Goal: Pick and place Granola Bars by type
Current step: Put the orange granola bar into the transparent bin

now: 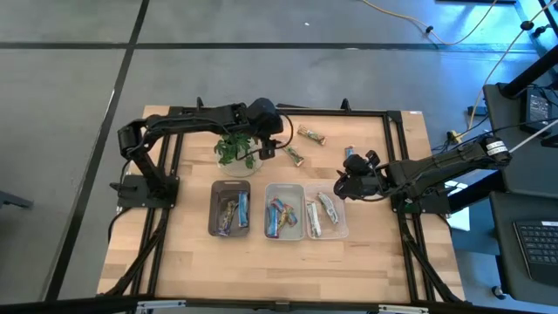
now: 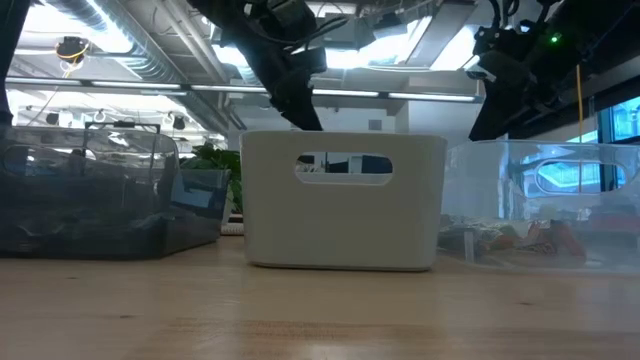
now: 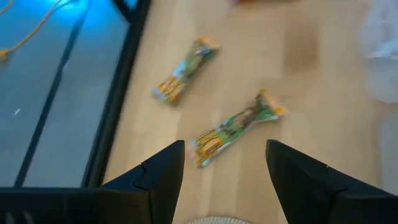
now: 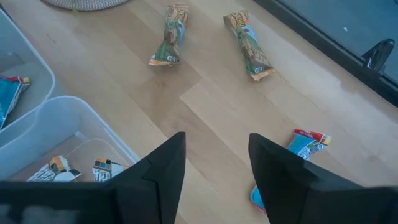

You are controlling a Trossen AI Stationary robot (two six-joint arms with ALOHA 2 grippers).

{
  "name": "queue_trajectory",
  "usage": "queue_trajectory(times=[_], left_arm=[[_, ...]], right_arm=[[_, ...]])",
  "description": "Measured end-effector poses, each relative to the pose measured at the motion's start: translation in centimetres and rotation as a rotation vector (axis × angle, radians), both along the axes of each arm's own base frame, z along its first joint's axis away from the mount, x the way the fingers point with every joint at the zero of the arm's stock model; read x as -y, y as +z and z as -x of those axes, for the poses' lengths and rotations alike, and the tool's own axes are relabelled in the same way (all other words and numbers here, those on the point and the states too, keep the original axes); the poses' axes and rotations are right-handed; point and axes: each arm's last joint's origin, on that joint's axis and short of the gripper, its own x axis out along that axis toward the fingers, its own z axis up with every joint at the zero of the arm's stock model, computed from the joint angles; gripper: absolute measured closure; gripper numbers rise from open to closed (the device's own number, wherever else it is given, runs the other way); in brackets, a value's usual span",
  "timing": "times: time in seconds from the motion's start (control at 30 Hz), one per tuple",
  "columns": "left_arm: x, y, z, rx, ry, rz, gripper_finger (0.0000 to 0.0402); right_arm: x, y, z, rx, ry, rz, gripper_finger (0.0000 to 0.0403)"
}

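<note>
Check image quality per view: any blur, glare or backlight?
Left wrist view: motion-soft, the two green bars smeared. Right wrist view: sharp, blue bar partly hidden by the right finger, its print not readable. Low view: ceiling lights behind silhouette both arms, white bin evenly lit. High view: blue cast at upper right, table evenly lit, no hard shadows.

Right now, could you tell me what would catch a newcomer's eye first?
Three bins in a row at mid-table, already holding wrapped bars. Behind them, two green-wrapped bars and a blue bar lie loose beside the plant. The open left gripper hovers over one green bar.
</note>
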Motion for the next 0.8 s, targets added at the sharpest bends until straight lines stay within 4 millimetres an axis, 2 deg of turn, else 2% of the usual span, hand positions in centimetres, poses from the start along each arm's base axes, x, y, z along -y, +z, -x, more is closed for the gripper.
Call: queue_trajectory(times=[0.2,0.5,0.7,0.8], left_arm=[[-0.3,-1.4,-1.4,0.045,-0.202,0.018,0.0185],[-1.3,-5.5,-3.2,0.011,-0.352,0.020,0.0185],[-2.2,-7.6,-3.8,0.003,-0.321,0.059,0.0185],[-2.5,-8.0,-3.8,-0.004,-0.292,0.079,0.0185]], right_arm=[[0.1,0.1,0.0,-0.007,0.005,0.037,0.0224],[0.2,0.2,-0.1,-0.012,0.005,0.108,0.0224],[0.2,0.3,-0.2,-0.012,0.021,0.138,0.0224],[0.2,0.3,-0.3,-0.005,0.016,0.143,0.0224]])
